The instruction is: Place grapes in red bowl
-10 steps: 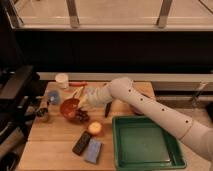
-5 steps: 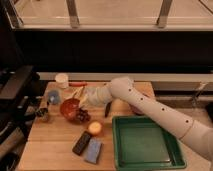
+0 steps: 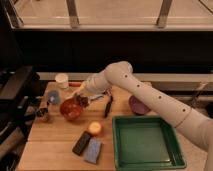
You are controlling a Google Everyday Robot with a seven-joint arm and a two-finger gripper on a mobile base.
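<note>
A small dark cup (image 3: 43, 114) stood at the left edge of the wooden bench (image 3: 60, 150), with a pale blue cup (image 3: 53, 96) behind it and a white round container (image 3: 62, 80) near the back left corner. Just right of these sat the round orange-red bowl (image 3: 71, 109), smooth and plain. The gripper (image 3: 81, 96) hung over the bowl's back right rim, at the end of the white arm (image 3: 145, 95) reaching in from the right. The bunch of dark red-purple grapes (image 3: 83, 101) sat directly under the gripper, touching it, above the bowl's right rim; the fingers were clamped on the bunch. Toward the front edge lay a black flat rectangular object (image 3: 81, 143) and a blue-grey rectangular sponge (image 3: 93, 150), with 1 orange round fruit (image 3: 94, 128) just behind them. A dark long-handled utensil (image 3: 107, 106) lay mid-bench. The green square tray (image 3: 146, 143) filled the front right corner, and a dark purple bowl (image 3: 138, 105) sat behind it.
</note>
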